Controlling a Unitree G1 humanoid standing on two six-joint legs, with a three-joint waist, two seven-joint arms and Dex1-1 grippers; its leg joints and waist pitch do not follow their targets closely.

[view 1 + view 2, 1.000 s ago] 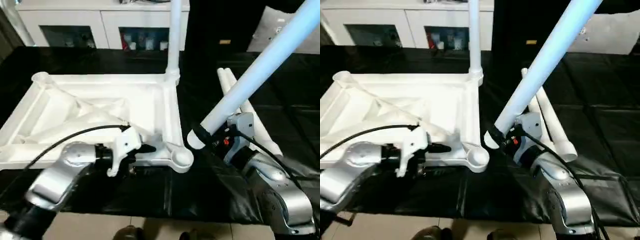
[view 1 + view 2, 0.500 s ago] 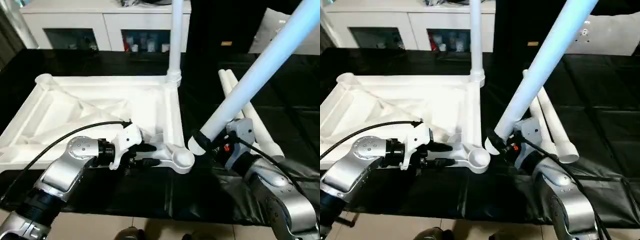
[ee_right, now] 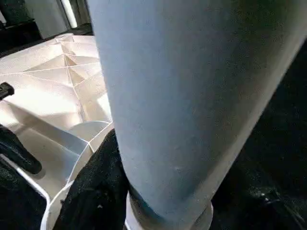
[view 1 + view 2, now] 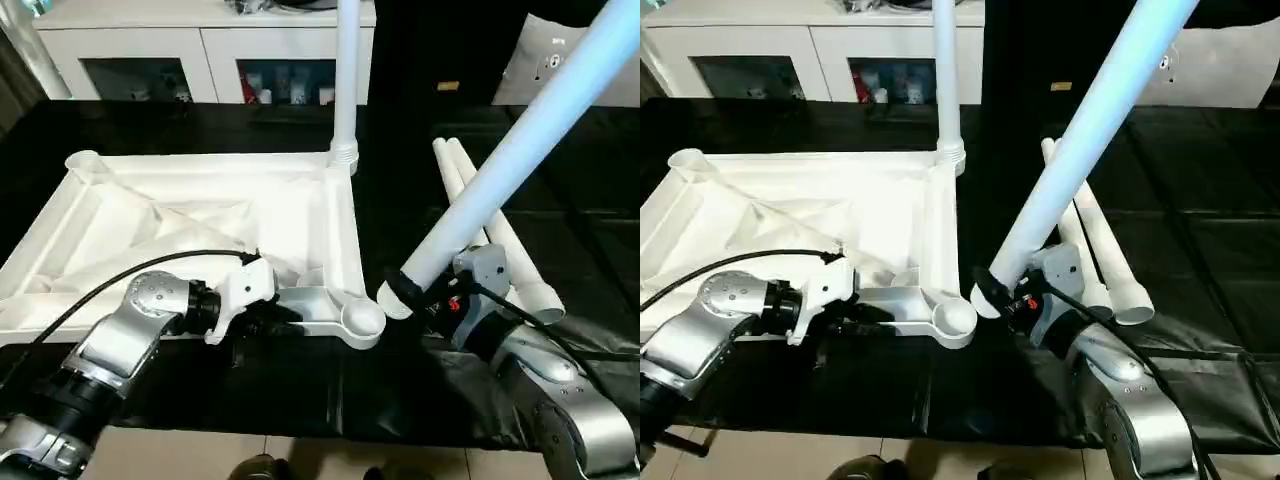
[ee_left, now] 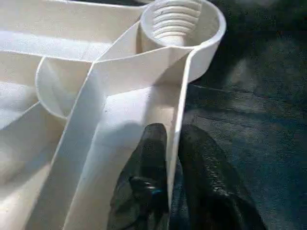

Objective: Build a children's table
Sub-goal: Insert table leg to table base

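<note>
Left eye view: two spare legs beside table top.

The held leg and the upright leg both run off the top edge.

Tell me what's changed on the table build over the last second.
The left gripper has closed its fingers on the near rim of the upside-down table top, beside the empty corner socket. The right gripper keeps holding its leg slanted. The mounted leg and two spare legs are unchanged.
</note>
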